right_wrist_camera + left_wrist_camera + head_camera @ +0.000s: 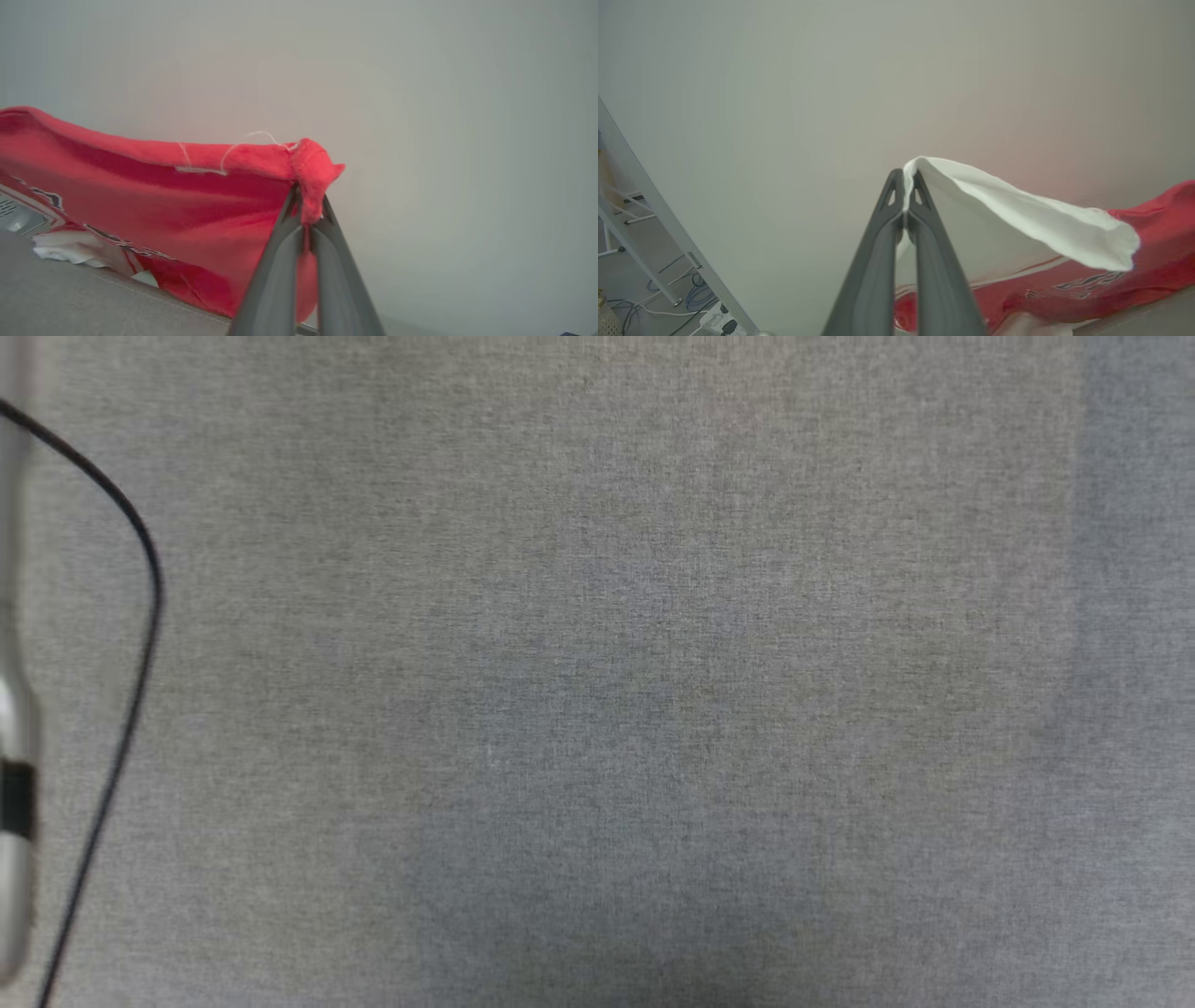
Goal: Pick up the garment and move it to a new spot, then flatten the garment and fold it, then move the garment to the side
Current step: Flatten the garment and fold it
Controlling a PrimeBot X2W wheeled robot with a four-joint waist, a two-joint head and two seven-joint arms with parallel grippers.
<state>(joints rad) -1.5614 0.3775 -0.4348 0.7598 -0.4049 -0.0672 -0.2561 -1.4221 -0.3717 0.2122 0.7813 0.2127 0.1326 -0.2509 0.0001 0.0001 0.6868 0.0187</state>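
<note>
Left hand [906, 196] pinches the garment [1157, 233] by a white sleeve [1031, 219], right hand [307, 210] by a red corner [317, 168]; it runs toward 4 o'clock. I cannot read its print.

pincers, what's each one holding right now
left pincer: closed on the white sleeve of the shirt
right pincer: closed on a red corner of the shirt

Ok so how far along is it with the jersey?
Done: the pick-up, left claw shut on the white sleeve, right claw on a red corner. In hand: the jersey hangs between them, its lower edge by the grey tabletop. Left: setting it down, flattening, folding, moving it aside.
</note>
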